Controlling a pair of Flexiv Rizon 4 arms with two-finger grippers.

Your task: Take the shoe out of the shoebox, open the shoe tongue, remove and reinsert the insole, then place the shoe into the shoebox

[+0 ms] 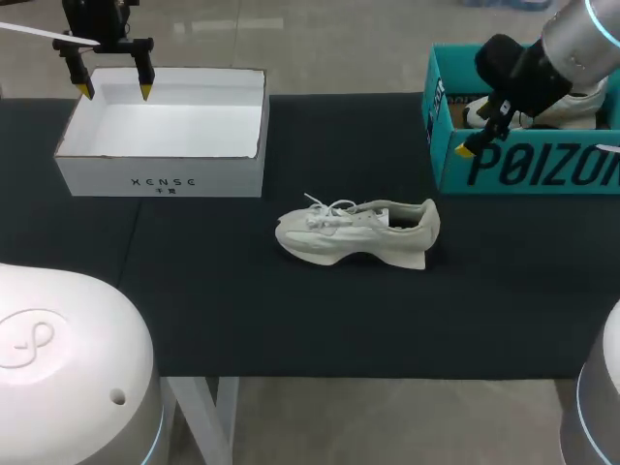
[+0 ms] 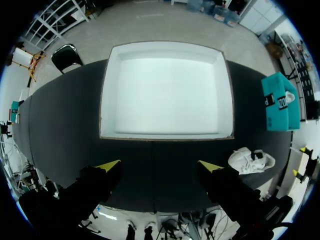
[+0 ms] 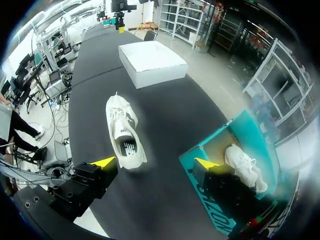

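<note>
A white shoe [image 1: 358, 231] stands on its sole in the middle of the black table, toe to the left; it also shows in the right wrist view [image 3: 125, 132], opening upward, ahead of my right gripper [image 3: 155, 162]. That gripper [image 1: 484, 128] hangs open and empty above the front left corner of the teal shoebox [image 1: 523, 160]. A second white shoe [image 1: 581, 105] lies inside the teal shoebox [image 3: 220, 150]. My left gripper [image 1: 115, 90] hovers open and empty over the far left edge of a white box [image 1: 160, 131]. In the left wrist view the white box [image 2: 165, 90] is empty, ahead of the gripper [image 2: 160, 165].
The black mat [image 1: 291, 310] covers the table, with bare room in front of and around the shoe. The white box stands at the back left, the teal shoebox at the back right. The left wrist view shows the shoe [image 2: 251, 160] off to the side.
</note>
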